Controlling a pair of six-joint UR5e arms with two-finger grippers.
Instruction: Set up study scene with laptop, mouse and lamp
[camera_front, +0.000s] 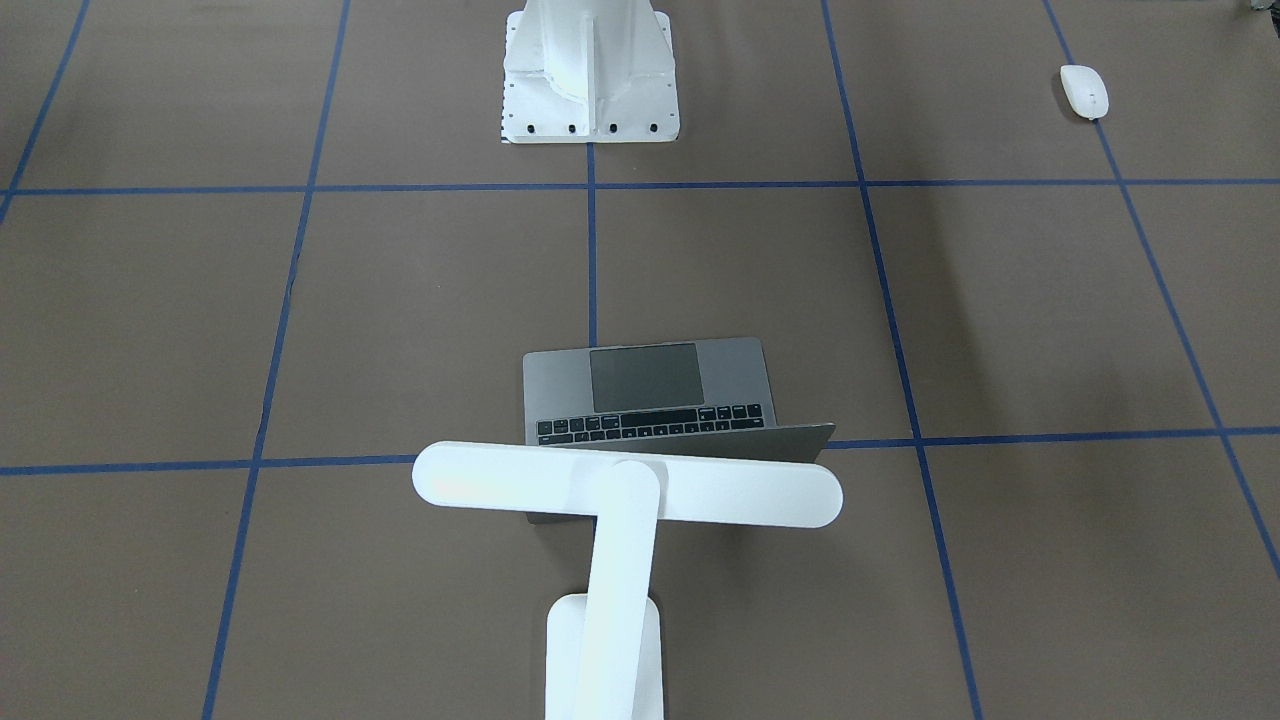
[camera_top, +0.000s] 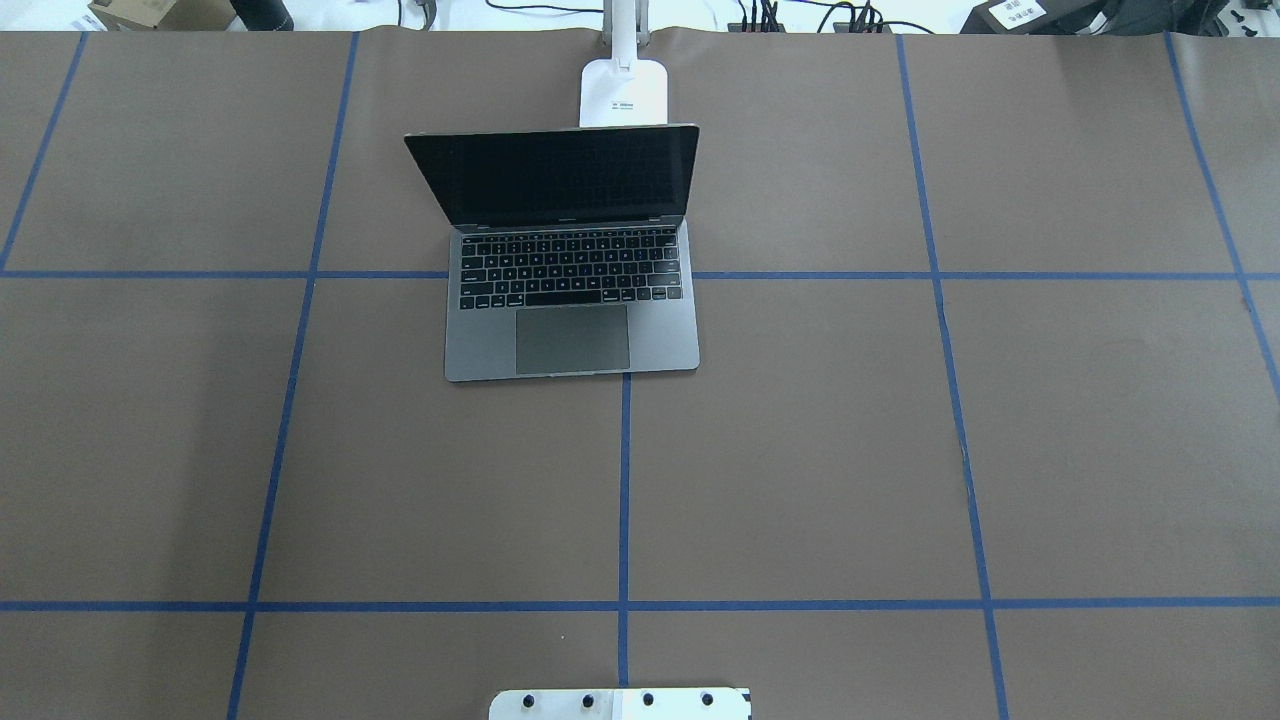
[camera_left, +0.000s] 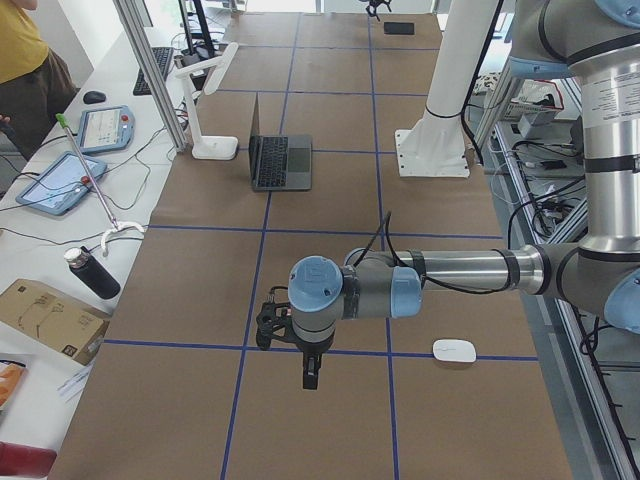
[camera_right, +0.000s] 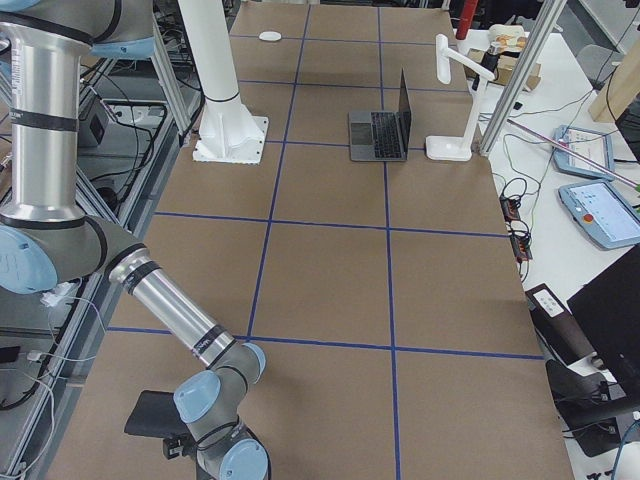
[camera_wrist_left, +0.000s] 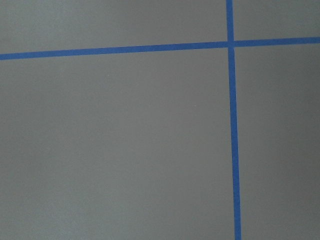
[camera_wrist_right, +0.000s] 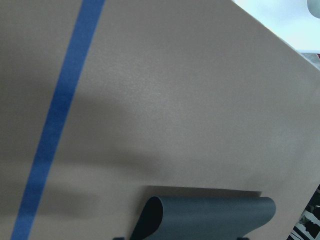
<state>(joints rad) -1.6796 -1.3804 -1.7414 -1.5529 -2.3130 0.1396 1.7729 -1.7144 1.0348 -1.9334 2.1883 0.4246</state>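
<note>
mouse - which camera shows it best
Exterior front-facing: the mouse is clear, seen whole from above. Exterior left shows it side-on; exterior right, a tiny far speck. Overhead and wrist views miss it.

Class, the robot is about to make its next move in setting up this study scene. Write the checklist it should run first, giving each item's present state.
1. Laptop open, keyboard towards the robot: ok.
2. Lamp standing behind the laptop: ok.
3. Mouse beside the laptop: not ok; it lies far off, on the robot's left side.
4. Left claw close to the mouse: ok, it hangs high nearby.
5. Left claw open: cannot tell.
6. Right claw empty: ok.
</note>
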